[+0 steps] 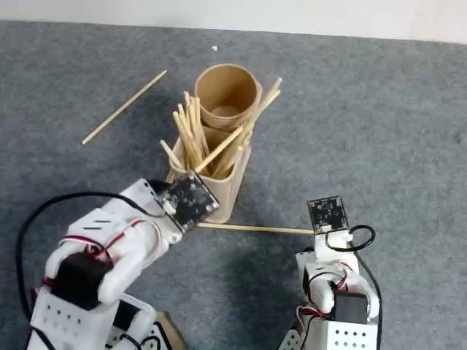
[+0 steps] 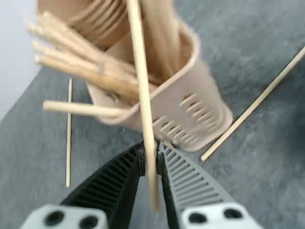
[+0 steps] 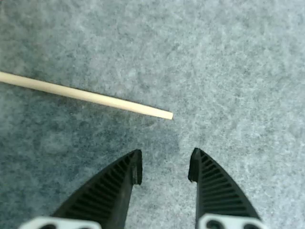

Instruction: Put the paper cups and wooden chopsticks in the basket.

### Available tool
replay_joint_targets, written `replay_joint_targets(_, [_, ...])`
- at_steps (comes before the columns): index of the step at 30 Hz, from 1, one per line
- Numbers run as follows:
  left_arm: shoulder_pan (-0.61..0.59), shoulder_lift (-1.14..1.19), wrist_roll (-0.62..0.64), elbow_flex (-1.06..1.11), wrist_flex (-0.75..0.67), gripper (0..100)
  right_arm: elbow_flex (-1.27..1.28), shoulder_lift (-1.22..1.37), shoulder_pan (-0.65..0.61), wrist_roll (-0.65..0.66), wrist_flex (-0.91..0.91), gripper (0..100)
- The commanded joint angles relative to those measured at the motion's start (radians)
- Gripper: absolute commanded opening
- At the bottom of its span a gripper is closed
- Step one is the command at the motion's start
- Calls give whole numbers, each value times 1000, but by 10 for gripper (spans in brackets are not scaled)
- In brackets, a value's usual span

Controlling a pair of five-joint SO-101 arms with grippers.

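Note:
A beige slotted basket stands mid-table with nested paper cups and several wooden chopsticks in it. My left gripper is just in front of the basket, shut on one chopstick that leans up over the basket's rim towards the cups. Another chopstick lies flat on the mat between the arms. My right gripper hovers open just short of the tip of that chopstick, with nothing between its fingers.
A loose chopstick lies on the grey mat at the far left, also in the left wrist view. The left arm's wrist board sits against the basket's near side. Open mat stretches to the right.

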Motion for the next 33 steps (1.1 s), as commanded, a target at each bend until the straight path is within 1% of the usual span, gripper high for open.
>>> replay_joint_targets(1, [-104, -8, -5, 5, 5, 77, 117, -12, 12, 9, 5, 170])
replay_joint_targets(5, [-214, -8, -6, 15, 5, 64, 117, -12, 12, 9, 5, 170])
replay_joint_targets(8, [-305, -36, -6, 7, -3, 10, 117, -12, 12, 9, 5, 170])
replay_joint_targets(14, [-527, -171, -3, 31, -5, 5, 117, -12, 12, 9, 5, 170])
replay_joint_targets(16, [-579, -200, -3, 70, -18, 5, 117, -12, 12, 9, 5, 170])
replay_joint_targets(18, [-604, -216, -6, 130, -48, 14, 117, -12, 12, 9, 5, 170])
replay_joint_targets(19, [-611, -219, -6, 165, -54, 34, 117, -12, 12, 9, 5, 170])
replay_joint_targets(22, [-639, -219, -6, 246, -54, 137, 117, -12, 12, 9, 5, 170])
replay_joint_targets(24, [-656, -219, -6, 285, -60, 187, 117, -12, 12, 9, 5, 170])
replay_joint_targets(33, [-654, -217, -6, 315, -77, 193, 117, -12, 12, 9, 5, 170])
